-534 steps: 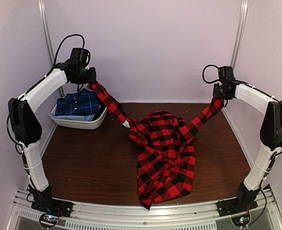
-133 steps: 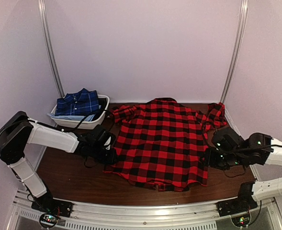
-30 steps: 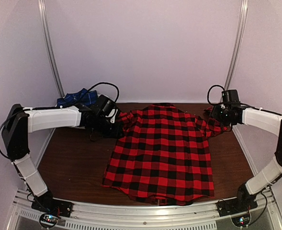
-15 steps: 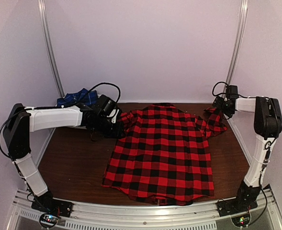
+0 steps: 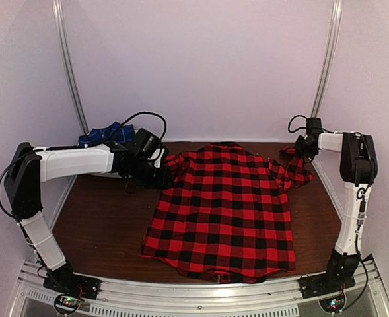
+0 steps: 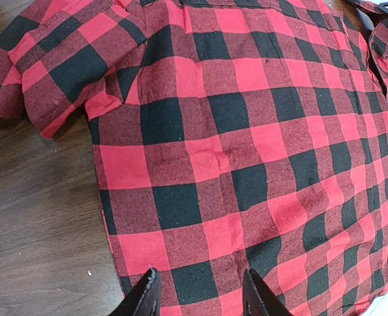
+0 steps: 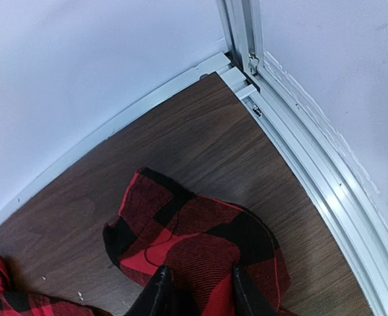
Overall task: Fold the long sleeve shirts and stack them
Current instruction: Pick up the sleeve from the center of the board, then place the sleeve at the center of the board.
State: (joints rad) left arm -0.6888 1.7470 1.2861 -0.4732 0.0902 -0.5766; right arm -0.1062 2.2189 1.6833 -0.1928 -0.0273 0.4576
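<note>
Right arm has tucked back into the far right corner since a second ago. The red-and-black shirt [image 5: 224,211] hasn't budged and lies flat mid-table [image 5: 102,224]. The right gripper [image 7: 199,284] looks clamped on the right sleeve [image 7: 194,230] cuff. The left gripper [image 6: 197,293] hangs over the left shoulder, fingers apart, holding nothing. Sleeve-folding step, I'd say. Next move is dragging that cuff inward across the body. The navy shirt [image 5: 102,135] waits far left.
</note>
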